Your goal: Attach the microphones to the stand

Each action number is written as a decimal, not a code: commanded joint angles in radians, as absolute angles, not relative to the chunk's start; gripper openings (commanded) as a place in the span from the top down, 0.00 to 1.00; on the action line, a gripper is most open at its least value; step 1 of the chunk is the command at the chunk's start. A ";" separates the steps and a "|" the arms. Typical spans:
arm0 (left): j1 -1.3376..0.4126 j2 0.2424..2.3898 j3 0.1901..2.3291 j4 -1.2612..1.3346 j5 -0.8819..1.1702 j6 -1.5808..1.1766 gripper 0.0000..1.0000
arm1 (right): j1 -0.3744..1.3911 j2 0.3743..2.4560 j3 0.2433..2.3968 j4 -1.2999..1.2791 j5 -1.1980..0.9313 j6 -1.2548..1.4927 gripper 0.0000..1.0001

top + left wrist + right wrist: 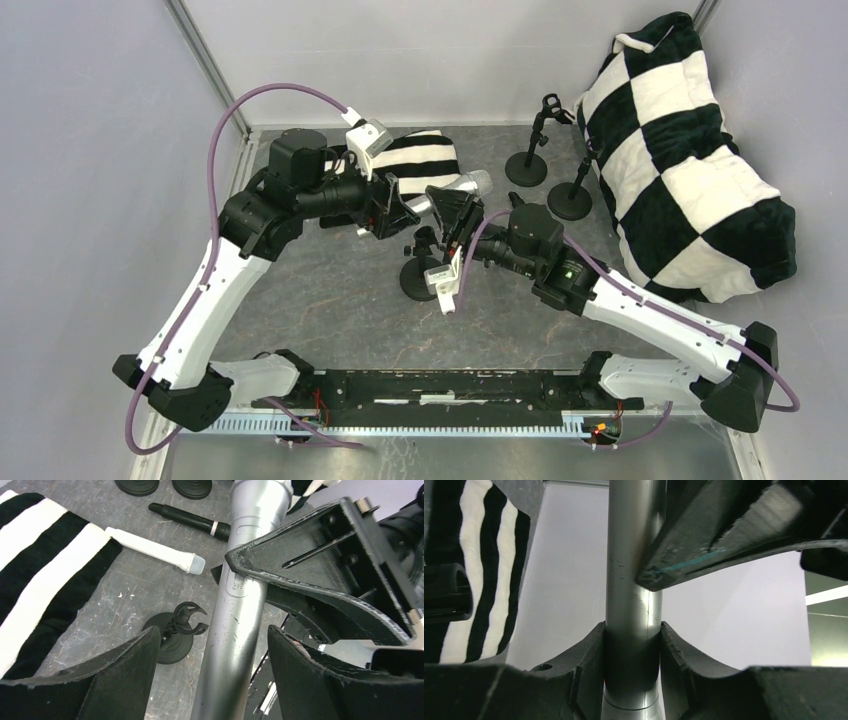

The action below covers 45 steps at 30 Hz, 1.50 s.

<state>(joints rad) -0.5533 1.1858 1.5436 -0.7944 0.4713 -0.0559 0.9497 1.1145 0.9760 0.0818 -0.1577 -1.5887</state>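
Right wrist view: your right tool (631, 630) clenches the silver-grey microphone (629, 570); your left tool (212, 635) stands released, straddling that microphone without contact.

silver-grey microphone (235, 610): clamped in right gripper (632, 645), shaft between left gripper's (212, 640) spread fingers | white microphone (150, 547): lying flat beyond left gripper | black microphone (187, 517), pale ring: flat, farther out | stand (175, 637): upright, just left of silver shaft
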 commanded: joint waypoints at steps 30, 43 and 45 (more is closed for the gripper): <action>-0.586 1.205 1.540 -0.805 0.458 0.043 0.94 | 0.962 1.180 1.108 0.088 -0.190 -1.661 0.65; -0.585 1.095 1.427 -0.616 0.203 -0.028 0.98 | 0.962 0.981 0.890 0.217 -0.177 -1.502 0.22; -0.584 1.046 1.381 -0.542 0.125 -0.052 0.98 | 0.961 0.916 0.818 0.308 -0.172 -1.400 0.22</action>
<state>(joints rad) -0.5865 1.1370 1.4288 -0.7258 0.2703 -0.0067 0.9558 1.0203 0.9192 0.1276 -0.1741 -1.5539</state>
